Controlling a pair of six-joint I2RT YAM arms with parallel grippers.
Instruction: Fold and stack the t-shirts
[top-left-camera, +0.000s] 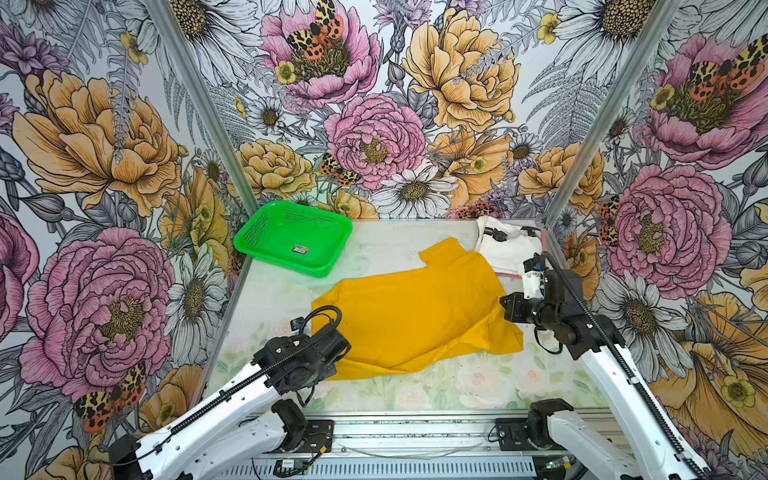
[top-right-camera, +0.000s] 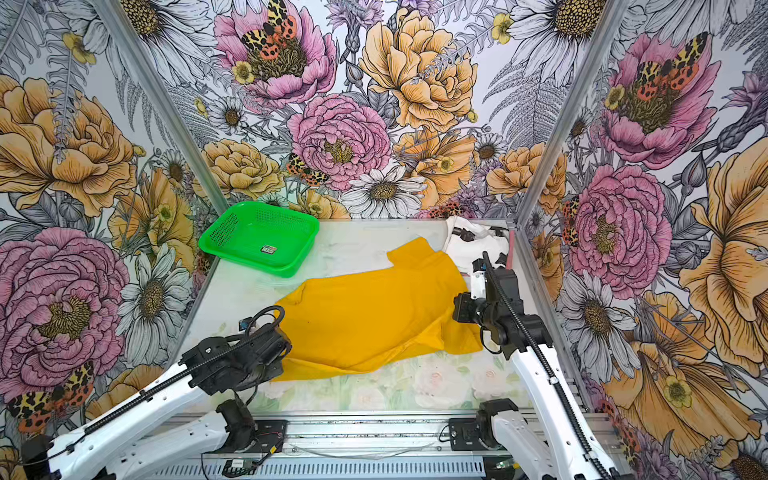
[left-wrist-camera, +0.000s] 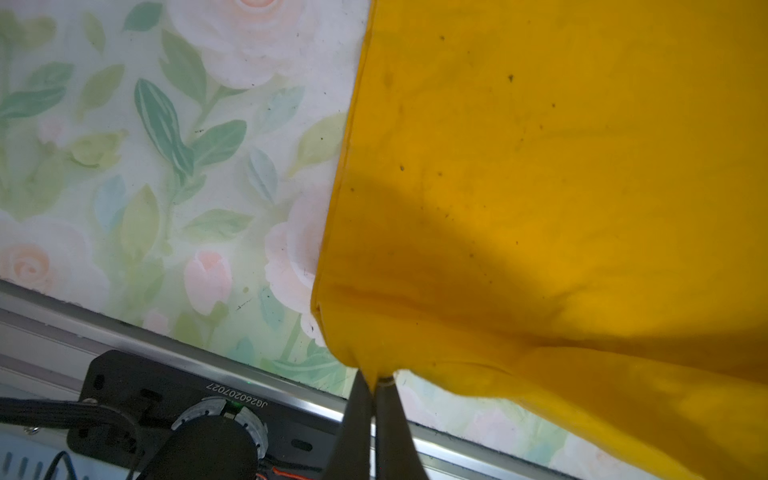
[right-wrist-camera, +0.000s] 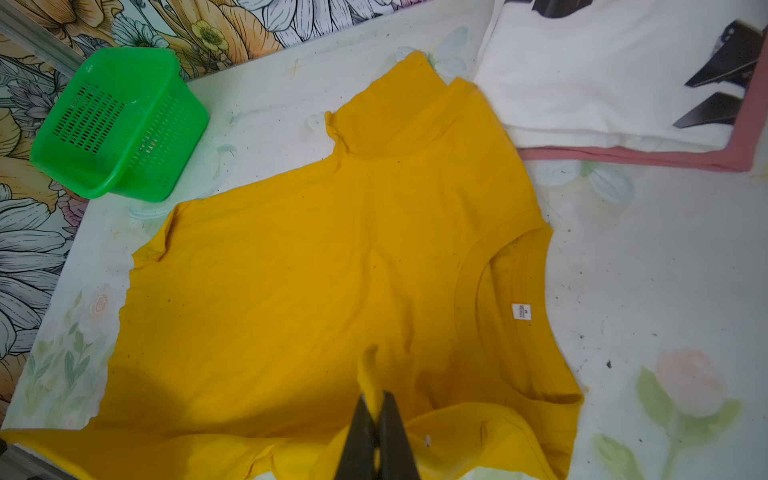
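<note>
Left wrist view: left gripper (left-wrist-camera: 376, 383) is closed on a corner of the plain mustard-yellow cloth t-shirt (left-wrist-camera: 540, 166).
Right wrist view: right gripper (right-wrist-camera: 377, 401) pinches its fold beside the collar.
Flowered table (top-left-camera: 415, 395): the shirt lies spread at its middle.
White t-shirt with black markings (right-wrist-camera: 602, 75): folded on the pink t-shirt (right-wrist-camera: 665, 160).

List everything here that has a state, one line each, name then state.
yellow t-shirt: spread on the table, rumpled, not yet folded.
pink t-shirt: folded, bottom of the stack, only its edge shows.
white t-shirt: folded, lying on the pink t-shirt.
green basket: no shirt in it.
left gripper: shut on the yellow t-shirt's edge.
right gripper: shut on a pinch of the yellow t-shirt.
</note>
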